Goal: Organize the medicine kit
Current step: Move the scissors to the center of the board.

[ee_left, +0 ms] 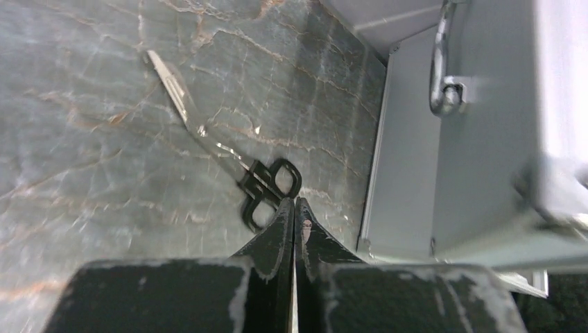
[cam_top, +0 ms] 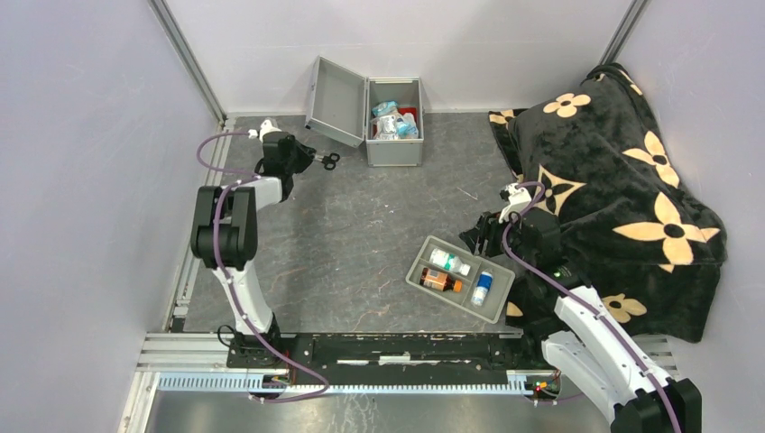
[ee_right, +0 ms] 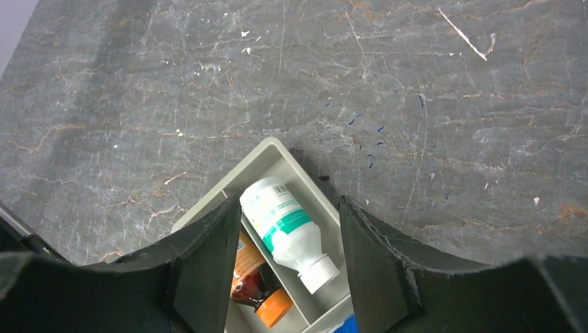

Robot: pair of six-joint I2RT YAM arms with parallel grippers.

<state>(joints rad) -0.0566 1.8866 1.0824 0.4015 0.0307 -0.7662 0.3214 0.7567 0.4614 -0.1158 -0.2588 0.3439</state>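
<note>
Inside medicine kit (cam_top: 394, 152), clear-wrapped supplies (cam_top: 393, 123).

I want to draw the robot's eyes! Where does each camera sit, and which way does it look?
Top camera: high above and behind the robot, looking down on the table; left arm and right arm show.
Left wrist camera: on the left arm, looking down past the shut left hand at scissors beside the medicine kit.
Right wrist camera: on the right arm, looking down through the open right hand at a white bottle in the grey tray.
Shared: top and left wrist views both show the scissors and kit.
</note>
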